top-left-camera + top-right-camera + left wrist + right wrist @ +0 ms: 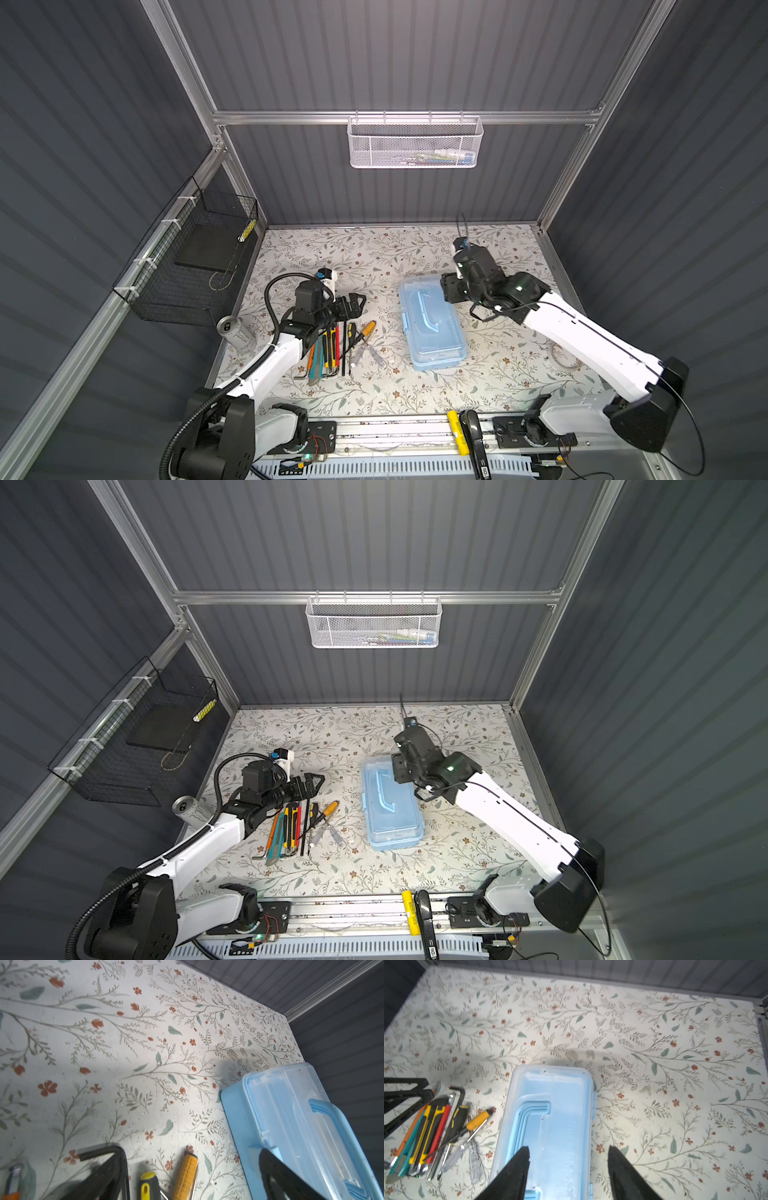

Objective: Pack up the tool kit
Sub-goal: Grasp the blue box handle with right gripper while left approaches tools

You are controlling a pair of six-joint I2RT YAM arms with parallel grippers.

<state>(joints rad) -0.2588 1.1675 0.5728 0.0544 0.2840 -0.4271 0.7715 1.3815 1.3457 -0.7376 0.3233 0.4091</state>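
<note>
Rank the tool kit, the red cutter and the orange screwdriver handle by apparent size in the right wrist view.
1. tool kit: by far the largest, though it is nearest the camera and cut off by the frame edge.
2. red cutter: long and thin, partly covered by neighbouring tools.
3. orange screwdriver handle: smallest.

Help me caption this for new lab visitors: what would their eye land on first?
The small light blue plastic tool kit box with a clear lid lies shut mid-table, the right gripper poised over its far end, jaws apart. To its left in both top views, near the open left gripper, lies a bright row of hand tools: cutters, screwdrivers, hex keys.
</note>
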